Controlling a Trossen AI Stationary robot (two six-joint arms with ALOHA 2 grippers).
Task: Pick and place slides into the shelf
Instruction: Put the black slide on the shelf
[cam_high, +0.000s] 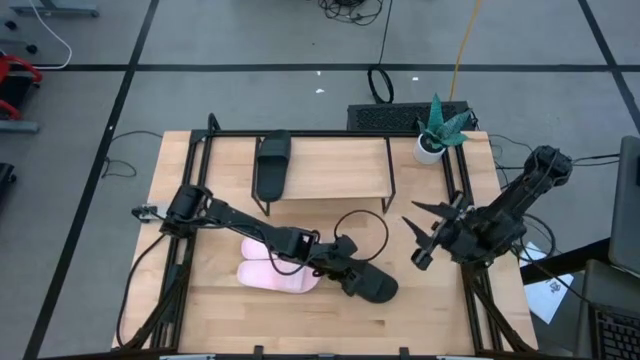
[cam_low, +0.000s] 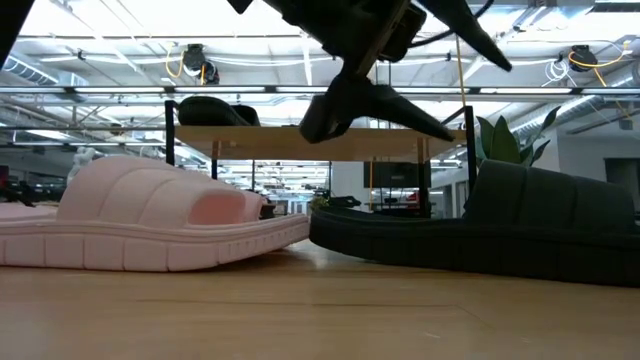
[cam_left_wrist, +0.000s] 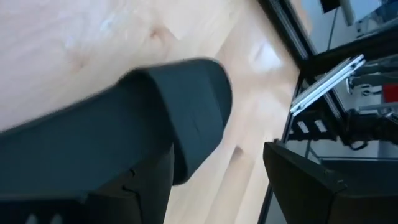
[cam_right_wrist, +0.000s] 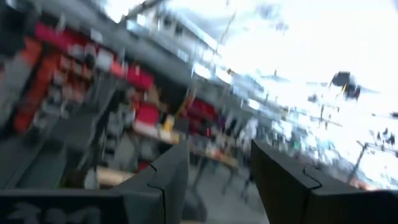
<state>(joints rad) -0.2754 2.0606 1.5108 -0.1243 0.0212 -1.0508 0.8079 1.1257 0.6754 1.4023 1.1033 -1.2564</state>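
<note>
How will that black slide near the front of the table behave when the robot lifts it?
The black slide looks thick and foamy, so probably light and slightly squashy. Its matte surface suggests it won't slip easily. The left gripper is at its strap end, so the heel may droop.

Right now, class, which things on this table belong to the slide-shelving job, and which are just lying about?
Job:
black slide on the table, at the left hand
pink slides
black slide on the shelf
shelf

Lying about:
potted plant
</note>
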